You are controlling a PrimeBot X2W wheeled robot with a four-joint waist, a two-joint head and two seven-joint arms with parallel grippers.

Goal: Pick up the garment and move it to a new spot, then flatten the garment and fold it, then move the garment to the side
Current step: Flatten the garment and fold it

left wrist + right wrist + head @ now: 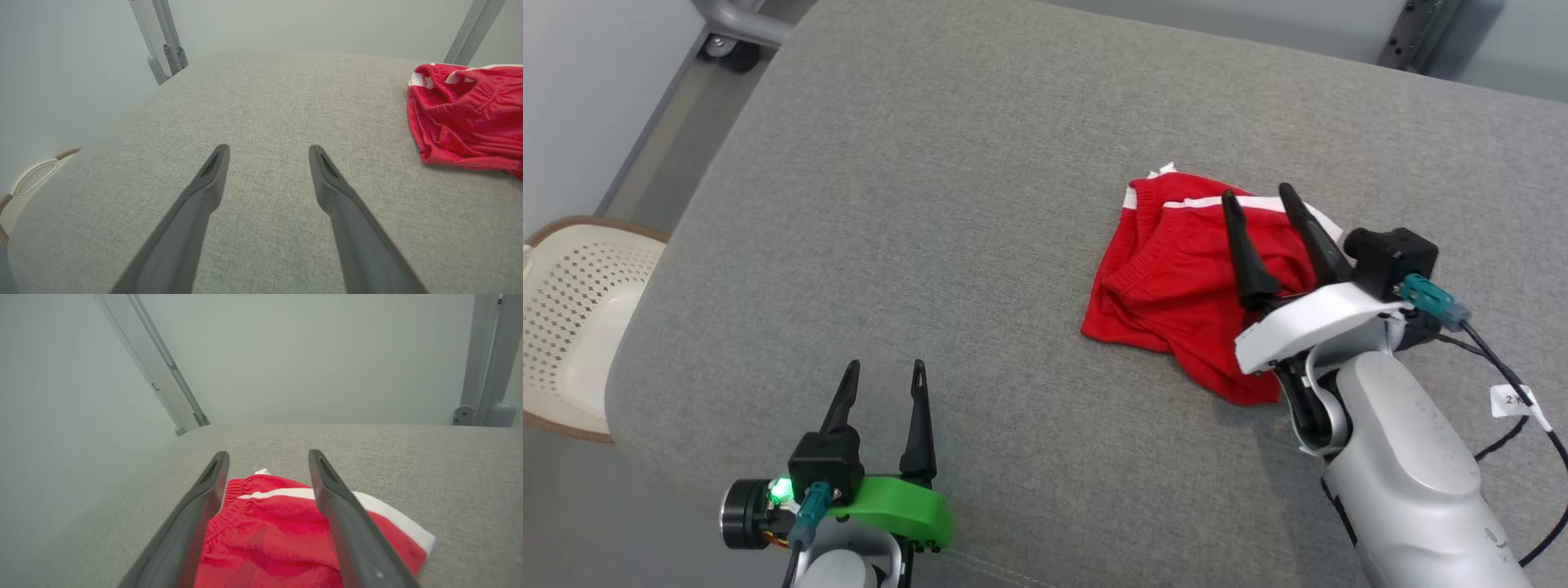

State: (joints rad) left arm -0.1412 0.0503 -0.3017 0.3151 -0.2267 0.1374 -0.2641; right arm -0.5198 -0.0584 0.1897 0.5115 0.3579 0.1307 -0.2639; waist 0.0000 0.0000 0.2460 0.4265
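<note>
My right fingers point(1245, 253) stand spread wide and grip nothing. The red garment point(1168, 278) lies bunched under and between them, and I can't tell whether the tips touch the cloth. It sits on the right half of the grey padded tabletop point(931, 204), which I take for its new spot. Flattening is not yet done: the waistband is doubled over and the white trim is twisted. My left fingers point(920, 425) are equally wide and empty near the front edge, well apart from the garment, probably parked ready to take an opposite edge. A white basket point(580, 310) sits below the tabletop's left edge.
</note>
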